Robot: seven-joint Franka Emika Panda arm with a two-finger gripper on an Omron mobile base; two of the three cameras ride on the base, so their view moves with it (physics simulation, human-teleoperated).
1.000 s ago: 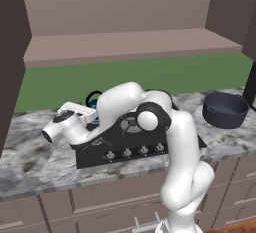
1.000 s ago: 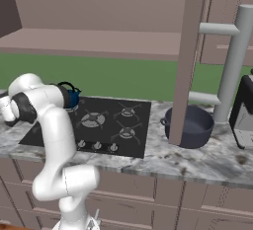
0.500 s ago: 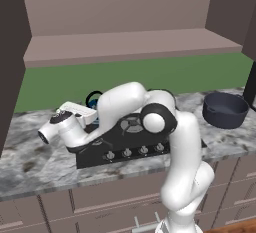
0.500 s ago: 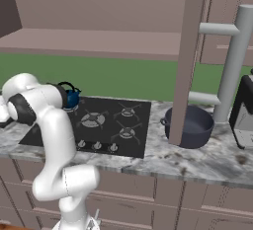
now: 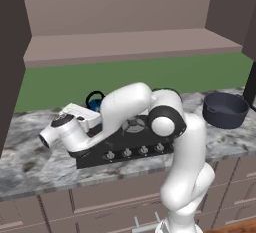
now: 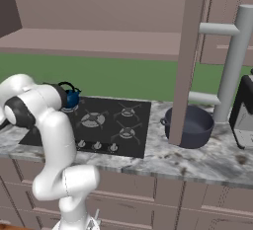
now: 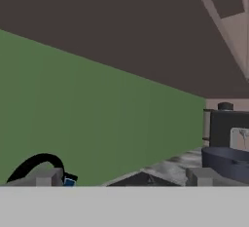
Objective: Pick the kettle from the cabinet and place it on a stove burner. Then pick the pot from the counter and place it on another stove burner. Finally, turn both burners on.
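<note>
The hand [image 7: 124, 176] stands with its fingertips [image 7: 47, 177] wide apart, gripping nothing. Nearest to it, at about seven o'clock in the hand view, the kettle [image 7: 39, 168] sits on the back-left burner [image 6: 71, 109], its looped handle just beside the left fingertip. The coming move likely turns on the pot [image 7: 226, 160]: it lies at four o'clock from the hand, well apart, across the cooktop [image 6: 106, 125] on the marble surface [image 6: 207, 162].
</note>
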